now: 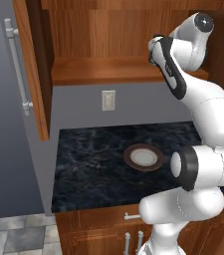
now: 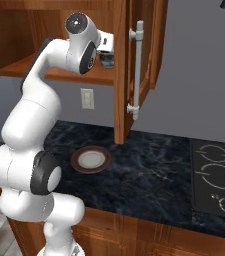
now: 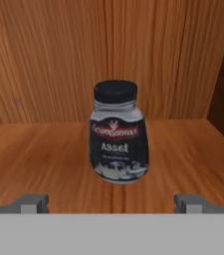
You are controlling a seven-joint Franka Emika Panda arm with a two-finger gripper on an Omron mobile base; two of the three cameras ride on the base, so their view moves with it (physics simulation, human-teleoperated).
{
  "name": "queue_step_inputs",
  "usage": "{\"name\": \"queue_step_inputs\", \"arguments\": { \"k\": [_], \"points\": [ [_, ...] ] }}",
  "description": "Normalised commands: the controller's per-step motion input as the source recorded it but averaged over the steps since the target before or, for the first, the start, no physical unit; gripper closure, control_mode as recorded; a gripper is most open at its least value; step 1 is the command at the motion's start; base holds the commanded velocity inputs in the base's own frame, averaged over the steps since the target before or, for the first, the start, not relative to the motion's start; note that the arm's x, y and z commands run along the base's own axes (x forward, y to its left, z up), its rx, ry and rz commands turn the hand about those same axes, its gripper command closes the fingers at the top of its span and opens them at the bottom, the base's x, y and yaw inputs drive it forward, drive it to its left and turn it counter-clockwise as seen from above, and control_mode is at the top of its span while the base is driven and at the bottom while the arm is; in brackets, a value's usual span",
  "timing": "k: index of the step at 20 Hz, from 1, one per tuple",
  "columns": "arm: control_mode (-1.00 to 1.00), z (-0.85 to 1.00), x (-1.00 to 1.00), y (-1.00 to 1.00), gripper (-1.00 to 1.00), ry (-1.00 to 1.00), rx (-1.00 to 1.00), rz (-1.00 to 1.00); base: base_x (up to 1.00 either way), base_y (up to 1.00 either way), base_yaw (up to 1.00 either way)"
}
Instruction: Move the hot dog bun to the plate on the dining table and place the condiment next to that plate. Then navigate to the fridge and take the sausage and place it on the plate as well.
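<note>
The condiment, a small glassy jar with a black cap and a dark label band, stands upright on the wooden shelf of an open upper cabinet. My gripper is open and faces it from a short way off, one fingertip at either side and nothing between them. From the right base view the jar sits just beyond my hand on that shelf. The hot dog bun, the plate, the sausage, the dining table and the fridge are out of view.
Both wooden cabinet doors hang open at the shelf's sides. Below lies a black marbled counter with a small dark brown dish. A cooktop lies at the right. The cabinet's back wall stands close behind the jar.
</note>
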Motion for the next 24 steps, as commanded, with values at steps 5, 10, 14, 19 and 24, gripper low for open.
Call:
{"name": "queue_step_inputs", "arguments": {
  "k": [5,10,14,19,24],
  "points": [
    [-1.00,0.02,0.74,-0.19,-1.00,0.00,0.00,0.00,0.00,0.00,0.00],
    [-1.00,0.00,0.56,-0.02,-1.00,0.00,0.01,0.00,0.00,0.00,0.00],
    [-1.00,0.00,0.36,0.00,-1.00,-0.02,0.01,0.00,0.00,0.00,0.00],
    [-1.00,0.00,0.17,0.00,-1.00,-0.07,0.00,0.00,0.00,0.00,0.00],
    [-1.00,-0.01,0.03,0.01,-1.00,-0.10,0.00,0.01,0.00,0.00,0.00]
  ]
}}
